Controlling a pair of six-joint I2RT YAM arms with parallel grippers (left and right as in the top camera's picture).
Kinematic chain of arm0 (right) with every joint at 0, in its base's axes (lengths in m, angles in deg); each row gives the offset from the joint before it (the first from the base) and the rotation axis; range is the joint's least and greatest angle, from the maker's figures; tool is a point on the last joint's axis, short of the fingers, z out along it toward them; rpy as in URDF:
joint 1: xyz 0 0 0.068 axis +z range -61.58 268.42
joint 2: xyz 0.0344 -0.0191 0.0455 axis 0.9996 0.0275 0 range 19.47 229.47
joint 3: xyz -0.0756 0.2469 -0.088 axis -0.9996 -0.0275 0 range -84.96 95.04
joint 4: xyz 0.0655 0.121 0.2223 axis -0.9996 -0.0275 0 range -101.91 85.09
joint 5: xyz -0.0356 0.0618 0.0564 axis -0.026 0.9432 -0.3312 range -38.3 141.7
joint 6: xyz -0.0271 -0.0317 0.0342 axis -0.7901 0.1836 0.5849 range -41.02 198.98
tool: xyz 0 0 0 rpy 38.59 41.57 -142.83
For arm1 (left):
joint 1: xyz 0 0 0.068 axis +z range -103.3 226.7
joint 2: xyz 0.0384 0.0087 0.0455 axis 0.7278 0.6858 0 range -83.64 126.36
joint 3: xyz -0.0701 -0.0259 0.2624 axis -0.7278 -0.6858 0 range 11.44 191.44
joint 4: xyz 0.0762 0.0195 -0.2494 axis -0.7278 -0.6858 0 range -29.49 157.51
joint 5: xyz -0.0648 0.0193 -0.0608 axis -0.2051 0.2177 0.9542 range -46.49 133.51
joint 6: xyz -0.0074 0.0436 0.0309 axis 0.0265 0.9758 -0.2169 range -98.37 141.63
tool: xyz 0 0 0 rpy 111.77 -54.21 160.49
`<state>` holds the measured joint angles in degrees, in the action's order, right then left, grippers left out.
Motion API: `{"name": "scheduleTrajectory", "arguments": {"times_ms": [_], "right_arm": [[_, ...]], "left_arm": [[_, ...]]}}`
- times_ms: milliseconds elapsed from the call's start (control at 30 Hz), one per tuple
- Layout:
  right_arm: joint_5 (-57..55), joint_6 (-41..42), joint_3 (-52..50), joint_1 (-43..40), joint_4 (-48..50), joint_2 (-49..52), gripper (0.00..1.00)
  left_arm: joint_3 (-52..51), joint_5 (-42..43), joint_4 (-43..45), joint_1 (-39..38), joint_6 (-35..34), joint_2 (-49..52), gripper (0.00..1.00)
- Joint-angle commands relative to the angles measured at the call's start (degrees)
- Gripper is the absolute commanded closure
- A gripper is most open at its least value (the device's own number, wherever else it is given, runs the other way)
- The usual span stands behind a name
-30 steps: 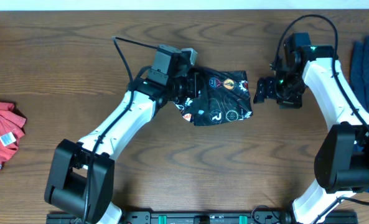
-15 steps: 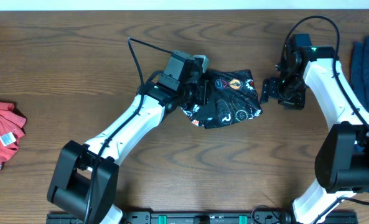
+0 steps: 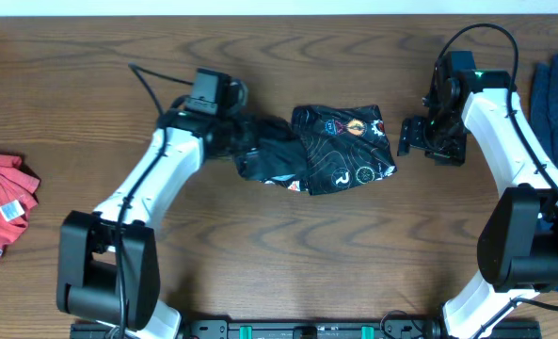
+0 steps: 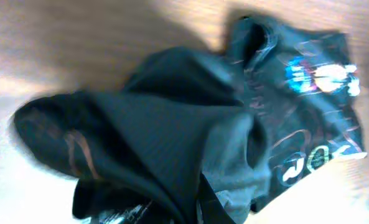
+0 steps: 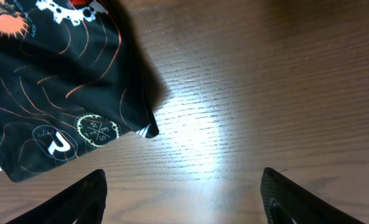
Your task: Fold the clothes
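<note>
1. One grip only: the left pincer (image 3: pixel 246 144) is pressed together on a bunched edge of the black cycling jersey (image 3: pixel 342 151). Its tips are buried in cloth in the left wrist view, so how many layers it pinches cannot be told. Risk: a pull drags several layers at once and spoils the fold.
2. Opposite, the right pincer (image 5: pixel 183 182) stands spread and empty over the bare table (image 3: pixel 279 254), just beside the jersey's right corner and not touching it. Risk: nothing anchors that side, so the whole garment may slide instead of flattening.
3. The jersey lies crumpled at the middle of the table, its left half a dark heap. Risk: creases get folded in.
4. The red shirt (image 3: pixel 1 212) and the dark blue shirt (image 3: pixel 556 104) lie well apart at the table's ends. Interference looks unlikely.
</note>
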<state>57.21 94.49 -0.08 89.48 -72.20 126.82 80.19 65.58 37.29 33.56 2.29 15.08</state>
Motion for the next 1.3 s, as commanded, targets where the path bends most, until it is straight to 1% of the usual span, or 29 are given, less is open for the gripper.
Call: {"name": "scheduleTrajectory", "arguments": {"times_ms": [0, 233, 333, 500, 667, 733, 800, 900, 967, 1133, 1267], "right_arm": [[-0.57, 0.74, -0.24, -0.31, 0.46, -0.09, 0.23], [0.76, 0.74, -0.24, -0.31, 1.29, -0.09, 0.23], [0.74, 0.72, -0.24, -0.31, 1.33, -0.09, 0.23], [0.76, 0.55, -0.24, -0.31, 1.31, -0.09, 0.23], [0.94, 0.52, -0.24, -0.31, 1.33, -0.09, 0.23], [0.92, 0.5, -0.24, -0.31, 1.42, -0.09, 0.23], [0.92, 0.09, -0.24, -0.31, 1.6, -0.09, 0.22], [0.9, 0.11, -0.24, -0.31, 1.86, -0.09, 0.23], [0.9, 0.09, -0.24, -0.31, 2.1, -0.09, 0.23], [0.94, -0.37, -0.24, -0.31, 2.1, -0.09, 0.25], [0.92, -0.35, -0.24, -0.31, 1.9, -0.09, 0.25]], "left_arm": [[1.68, -0.04, -3.76, 3.48, 0.2, 0.2, 0.94], [1.68, 0.0, -11.1, 11.56, 0.2, 0.2, 0.94], [1.66, 2.03, -12.92, 15.69, 0.22, 0.2, 0.94], [1.68, 3.21, -14.78, 21.81, 0.28, 0.2, 0.94], [1.68, 3.21, -14.69, 27.41, 2.4, 0.2, 0.94], [1.68, 5.97, -14.49, 29.2, 4.68, 0.11, 0.94], [1.68, 8.31, -14.53, 29.4, 6.1, -0.15, 0.94], [1.68, 8.44, -14.45, 27.52, 7.19, -1.25, 0.94], [1.68, 8.35, -13.81, 25.46, 8.48, -2.43, 0.94], [1.68, 5.62, -11.65, 19.5, 8.37, -6.05, 0.94], [1.68, 5.31, -10.62, 14.95, 9.16, -8.72, 0.94]]}}
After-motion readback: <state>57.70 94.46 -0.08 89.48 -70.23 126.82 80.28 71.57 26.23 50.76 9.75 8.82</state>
